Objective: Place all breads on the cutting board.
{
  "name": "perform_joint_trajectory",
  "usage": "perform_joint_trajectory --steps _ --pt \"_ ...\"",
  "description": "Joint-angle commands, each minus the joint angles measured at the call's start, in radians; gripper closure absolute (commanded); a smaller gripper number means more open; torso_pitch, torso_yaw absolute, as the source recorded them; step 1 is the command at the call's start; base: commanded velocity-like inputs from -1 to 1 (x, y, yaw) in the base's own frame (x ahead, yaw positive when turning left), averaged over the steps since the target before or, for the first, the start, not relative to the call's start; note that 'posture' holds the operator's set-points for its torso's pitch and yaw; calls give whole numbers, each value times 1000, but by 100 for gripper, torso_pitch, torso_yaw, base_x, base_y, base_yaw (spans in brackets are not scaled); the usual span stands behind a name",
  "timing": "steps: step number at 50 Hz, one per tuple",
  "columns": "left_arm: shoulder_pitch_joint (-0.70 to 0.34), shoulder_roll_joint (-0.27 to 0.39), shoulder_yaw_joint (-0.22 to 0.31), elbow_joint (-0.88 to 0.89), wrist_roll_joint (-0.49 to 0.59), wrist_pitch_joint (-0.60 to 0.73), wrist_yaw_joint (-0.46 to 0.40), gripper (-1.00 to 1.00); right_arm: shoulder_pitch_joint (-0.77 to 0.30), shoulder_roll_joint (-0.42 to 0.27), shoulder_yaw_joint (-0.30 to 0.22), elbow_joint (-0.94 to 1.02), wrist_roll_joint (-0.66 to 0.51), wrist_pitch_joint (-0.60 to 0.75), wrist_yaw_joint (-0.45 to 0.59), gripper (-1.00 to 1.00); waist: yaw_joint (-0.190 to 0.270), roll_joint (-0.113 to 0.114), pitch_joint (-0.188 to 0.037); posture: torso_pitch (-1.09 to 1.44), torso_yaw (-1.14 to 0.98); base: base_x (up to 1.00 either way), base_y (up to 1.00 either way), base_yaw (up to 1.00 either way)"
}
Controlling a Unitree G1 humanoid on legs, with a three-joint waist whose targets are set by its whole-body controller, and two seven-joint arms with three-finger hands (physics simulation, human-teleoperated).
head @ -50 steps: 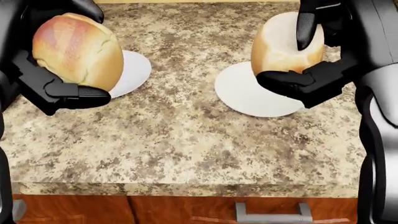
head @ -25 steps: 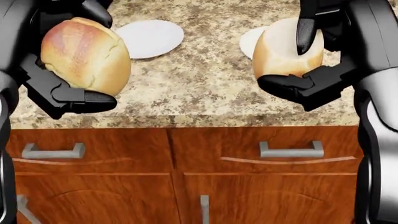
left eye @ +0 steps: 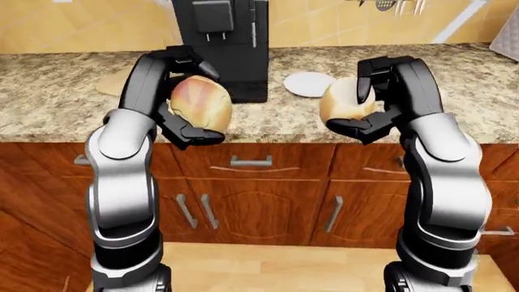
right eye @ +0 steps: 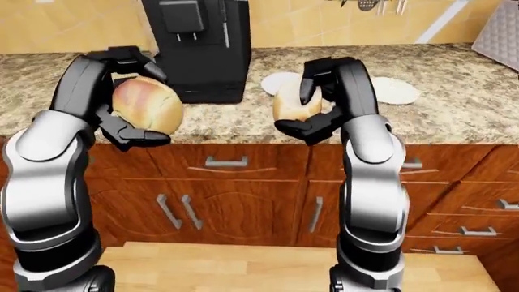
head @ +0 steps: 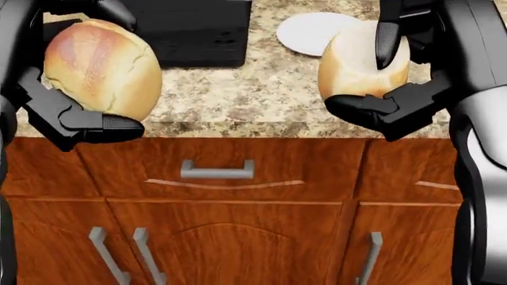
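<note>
A round golden bread roll with a reddish crust (head: 91,56) is held in my left hand (head: 115,71), whose fingers close over its top and underside. My right hand (head: 372,77) is shut on a paler bread (head: 349,65). Both are held at chest height, over the counter's edge (head: 261,127). In the left-eye view a flat tan board (left eye: 112,83) lies on the counter left of the coffee machine, partly hidden by my left arm.
A black coffee machine (left eye: 223,48) stands on the granite counter between my hands. One white plate (right eye: 280,82) lies beside it and another (right eye: 395,90) further right. Wooden cabinets with metal handles (head: 217,169) fill the lower part of the views.
The camera has drawn away from the counter and shifted left: the plates slid up and right, the coffee machine and cabinets came into view. Both hands keep their breads.
</note>
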Motion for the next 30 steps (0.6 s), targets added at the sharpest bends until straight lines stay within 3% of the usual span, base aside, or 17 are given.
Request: perform_joint_trajectory --steps 1,3,10,13,14,15,16,19,21,23,24,25,26,27,28,30 --pt "-18 10 17 -6 10 -25 13 100 -17 1 5 -13 7 -30 -3 100 9 51 -36 0 0 23 73 0" --pt "-18 11 16 -9 11 -23 12 100 -18 1 6 -16 8 -27 -3 100 15 24 -15 0 0 22 73 0" --pt "-15 11 17 -4 12 -31 11 100 -14 6 9 -7 11 -38 -9 100 39 -48 4 0 0 22 73 0" --pt "-9 7 10 -4 17 -35 11 100 -8 6 9 -7 14 -40 -8 100 44 -84 2 0 0 22 73 0" --pt "-10 6 9 -1 18 -36 11 100 -7 5 8 -6 14 -41 -8 100 44 -111 -12 0 0 23 73 0" --pt "-13 5 9 0 20 -35 11 100 -8 4 9 -11 13 -35 -6 100 30 -90 -6 0 0 22 73 0" --pt "-12 4 8 -1 21 -36 10 100 -4 5 8 -11 14 -39 -6 100 38 -102 -7 0 0 21 73 0" --pt "-12 5 8 -9 26 -29 4 100 5 6 6 -10 17 -47 -7 100 34 -109 -31 0 0 22 73 0" --pt "-16 7 10 -19 29 -17 -2 100 7 7 6 -17 18 -44 -6 100 27 -90 -24 0 0 23 73 0" --pt "-16 7 12 -20 30 -18 -3 100 5 7 7 -20 19 -43 -6 100 18 -53 -10 0 0 23 73 0" --pt "-15 6 12 -19 30 -19 -3 100 5 7 8 -19 19 -43 -6 100 17 -26 -14 0 0 22 73 0" --pt "-16 6 12 -19 30 -20 -3 100 4 8 8 -19 19 -43 -6 100 18 27 -32 0 0 23 73 0" --pt "-17 6 11 -23 31 -15 -4 100 4 8 8 -19 20 -44 -7 100 23 79 -67 0 0 22 73 0" --pt "-17 6 13 -19 30 -19 -3 100 5 9 7 -16 21 -47 -7 100 33 32 -23 0 0 22 73 0" --pt "-18 6 13 -20 30 -18 -3 100 6 9 6 -17 22 -48 -7 100 34 33 -6 0 0 23 73 0" --pt "-18 5 13 -16 29 -21 -1 100 8 10 6 -18 24 -50 -8 100 41 10 -15 0 0 22 73 0"
